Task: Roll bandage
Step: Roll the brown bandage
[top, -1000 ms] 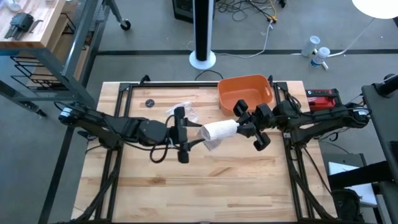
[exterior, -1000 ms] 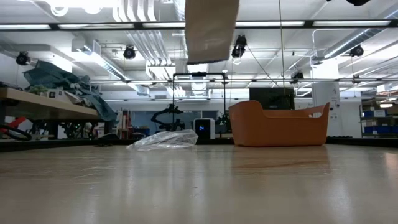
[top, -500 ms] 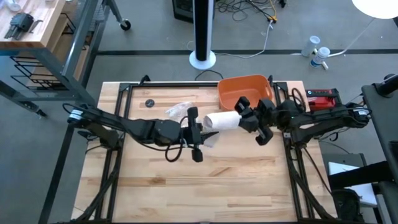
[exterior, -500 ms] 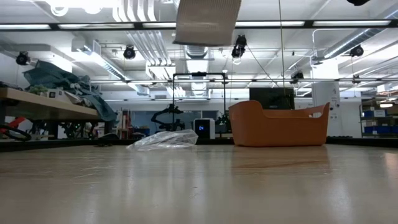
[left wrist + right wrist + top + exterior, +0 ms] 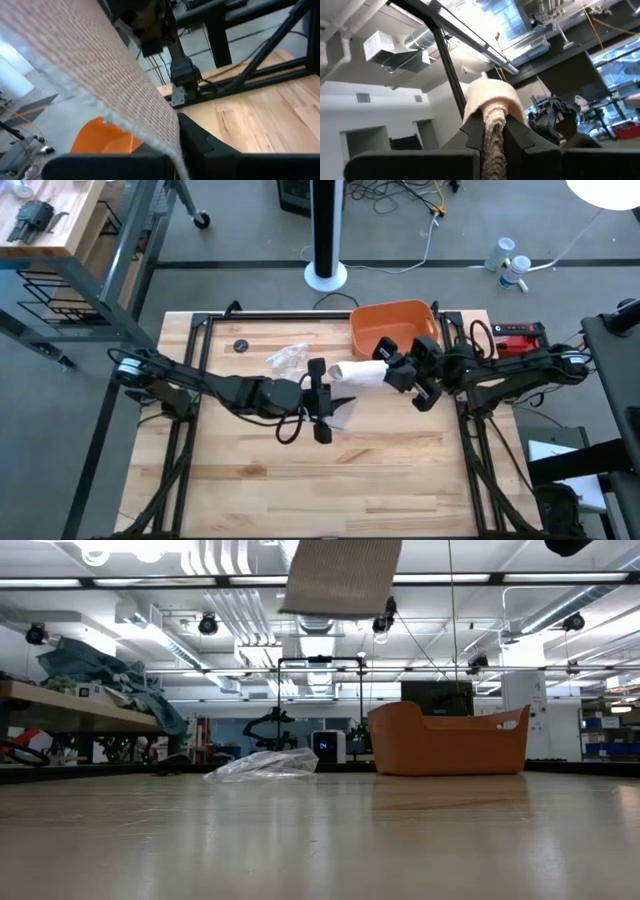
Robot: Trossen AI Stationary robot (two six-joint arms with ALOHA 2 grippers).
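Off-white bandage [image 5: 356,374] aloft between both grippers' closed fingers

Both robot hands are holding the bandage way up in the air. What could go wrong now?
The bandage hangs above the table between the left gripper and the right gripper, both shut on it. If either grip slips, the roll could loosen or fall. The loose strip might also sag and twist. The orange tub and the plastic wrapper sit well below, so a swing would not bump them.
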